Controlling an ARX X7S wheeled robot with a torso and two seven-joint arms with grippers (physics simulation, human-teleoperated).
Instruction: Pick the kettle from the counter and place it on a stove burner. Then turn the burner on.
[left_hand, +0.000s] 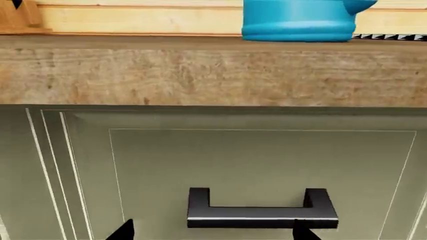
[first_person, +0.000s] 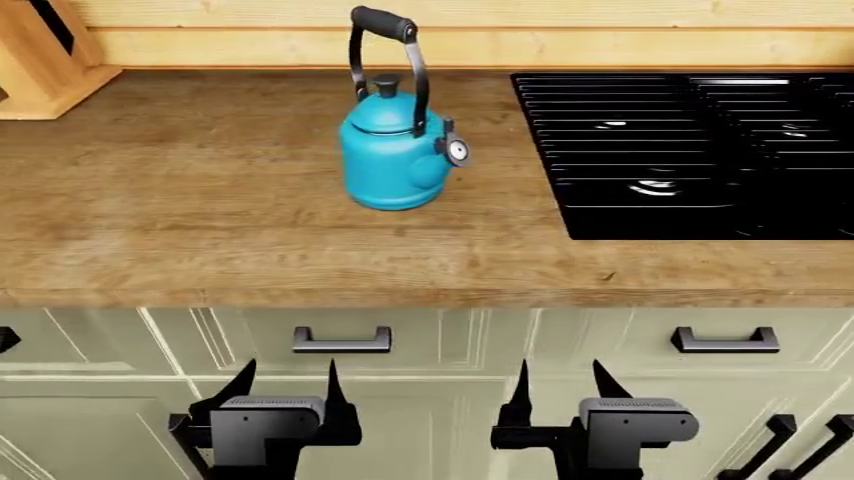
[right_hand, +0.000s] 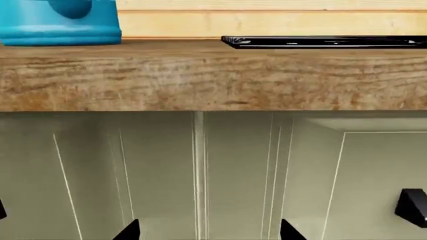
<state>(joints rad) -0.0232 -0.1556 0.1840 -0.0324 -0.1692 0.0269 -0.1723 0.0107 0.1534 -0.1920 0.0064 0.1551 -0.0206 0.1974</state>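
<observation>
Head high, facing down; wrists low, probably level — all share counter (first_person: 200, 210) edge.

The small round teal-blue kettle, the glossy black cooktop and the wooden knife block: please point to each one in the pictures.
Teal-blue kettle (first_person: 387, 160), head view, on the round body.
Glossy black cooktop (first_person: 667, 150), head view, on the ridged grate bars.
Wooden knife block (first_person: 40, 65), head view, on its slanted side.

Wooden knife block (first_person: 40, 55), pale drawers (first_person: 340, 340)
</observation>
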